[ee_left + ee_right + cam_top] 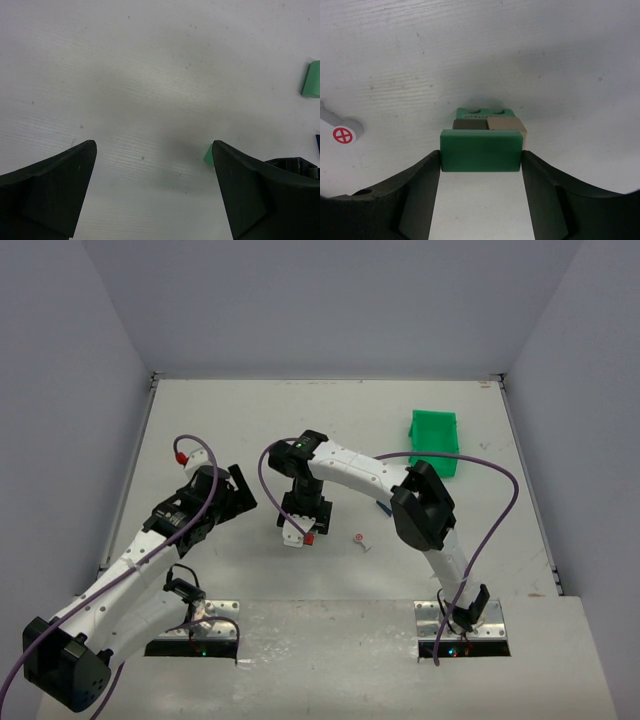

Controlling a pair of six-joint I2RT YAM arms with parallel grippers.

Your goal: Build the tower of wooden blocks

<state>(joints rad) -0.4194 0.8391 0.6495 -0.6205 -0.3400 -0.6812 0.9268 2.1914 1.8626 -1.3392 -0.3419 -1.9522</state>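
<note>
In the right wrist view a dark green oblong block point(481, 150) lies across a dark brown block point(469, 124) and a tan block point(506, 123). Those two rest on a green arched base block point(485, 113). My right gripper point(481, 161) has a finger against each end of the dark green block. From above, the right gripper point(303, 530) points down and hides this stack. My left gripper point(154, 150) is wide open over bare table, holding nothing. A light green block point(208, 155) peeks out beside its right finger. Another light green block point(312, 79) and a dark blue sliver point(318, 143) show at the right edge.
A bright green bin point(434, 442) stands at the back right of the table. A small white tag with a red crossed circle point(342, 134) lies right of the stack, also seen as the white tag point(359, 539) from above. The left gripper point(238, 488) hovers left of the right one.
</note>
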